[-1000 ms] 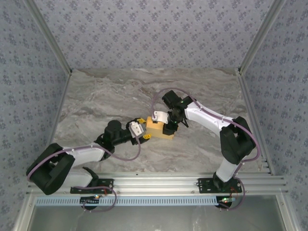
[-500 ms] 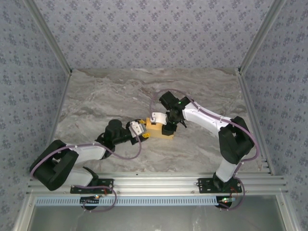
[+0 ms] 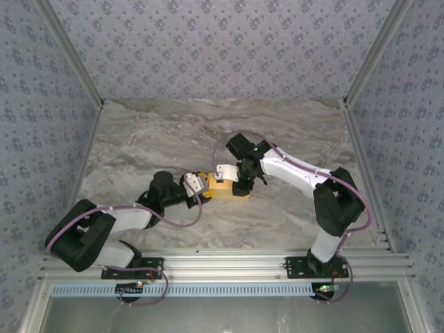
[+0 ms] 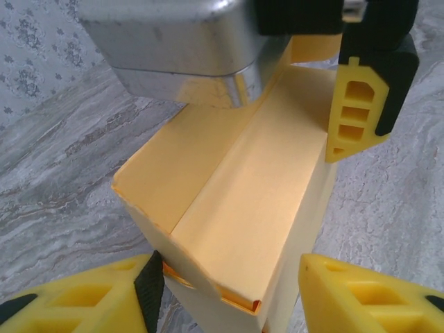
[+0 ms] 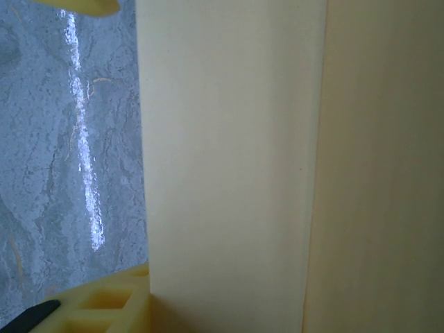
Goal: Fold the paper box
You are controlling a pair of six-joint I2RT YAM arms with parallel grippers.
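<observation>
Between left tool point(image 4: 229, 295) fingers: paper box point(image 4: 243, 208) end (contact unclear); right tool point(image 3: 238, 183) at box's other end, grip unclear.

Right wrist view: paper box point(image 5: 229, 166) blurred, cropped top, bottom, right. Left fingers point(image 4: 368, 298) cut off at bottom edge.

- Grey marble-patterned flat table point(image 3: 132, 139), stretching away beyond the silver aluminium rail point(image 3: 229, 262).
- Yellow-orange card paper box point(image 3: 224, 187) sits on it, beyond the rail's middle, well apart from the rail.
</observation>
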